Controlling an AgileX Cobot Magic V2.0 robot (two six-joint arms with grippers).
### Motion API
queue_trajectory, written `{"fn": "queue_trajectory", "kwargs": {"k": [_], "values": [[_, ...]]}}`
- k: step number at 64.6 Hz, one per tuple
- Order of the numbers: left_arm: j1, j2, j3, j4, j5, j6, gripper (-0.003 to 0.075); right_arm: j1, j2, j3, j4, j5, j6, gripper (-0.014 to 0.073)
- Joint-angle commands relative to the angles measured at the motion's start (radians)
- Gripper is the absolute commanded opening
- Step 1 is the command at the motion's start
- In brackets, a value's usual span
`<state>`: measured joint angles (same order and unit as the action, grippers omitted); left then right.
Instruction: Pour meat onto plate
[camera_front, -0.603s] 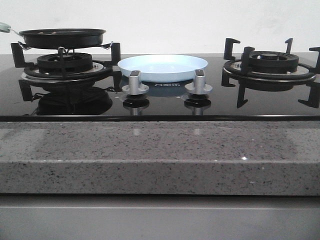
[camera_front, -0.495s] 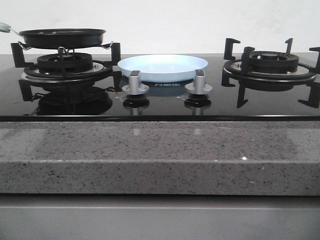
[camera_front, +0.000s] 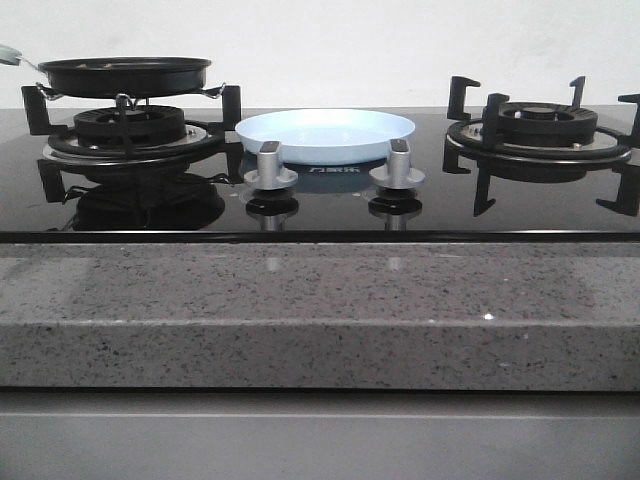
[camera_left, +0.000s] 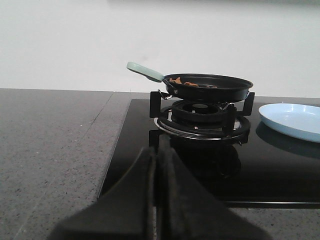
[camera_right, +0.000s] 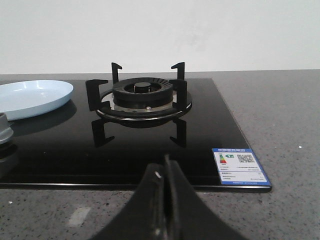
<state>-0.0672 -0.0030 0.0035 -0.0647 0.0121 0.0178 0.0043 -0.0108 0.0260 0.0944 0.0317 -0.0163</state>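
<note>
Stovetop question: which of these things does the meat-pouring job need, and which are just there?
Needed:
meat
frying pan holding it
pale-blue plate

Just there:
right burner, bare
two knobs
sticker
grey counter

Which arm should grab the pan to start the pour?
Left. Its shut gripper faces the pan and its handle; the right gripper faces the empty burner, likely farther away.

Even soft light, glossy reflections, sharp
</note>
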Motion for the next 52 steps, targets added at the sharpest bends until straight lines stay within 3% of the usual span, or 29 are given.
{"fn": "queue_trajectory", "kwargs": {"k": [1,18,25,52], "values": [[0.001,-0.018,0.004,-0.006,-0.089,-0.007,-0.0020,-0.005,-0.017,-0.005,-0.002,-0.093,-0.001,-0.0120],[0.001,-0.018,-0.006,-0.008,-0.166,-0.007,-0.0020,-0.005,-0.017,-0.010,-0.002,-0.098,-0.001,-0.0120],[0.001,-0.016,-0.072,-0.043,-0.149,-0.007,-0.0020,-0.004,-0.017,-0.058,-0.002,-0.038,-0.001,-0.0120],[0.001,0.182,-0.499,-0.042,0.238,-0.007,-0.0020,-0.004,0.118,-0.418,-0.023,0.241,-0.001,-0.0120]]}}
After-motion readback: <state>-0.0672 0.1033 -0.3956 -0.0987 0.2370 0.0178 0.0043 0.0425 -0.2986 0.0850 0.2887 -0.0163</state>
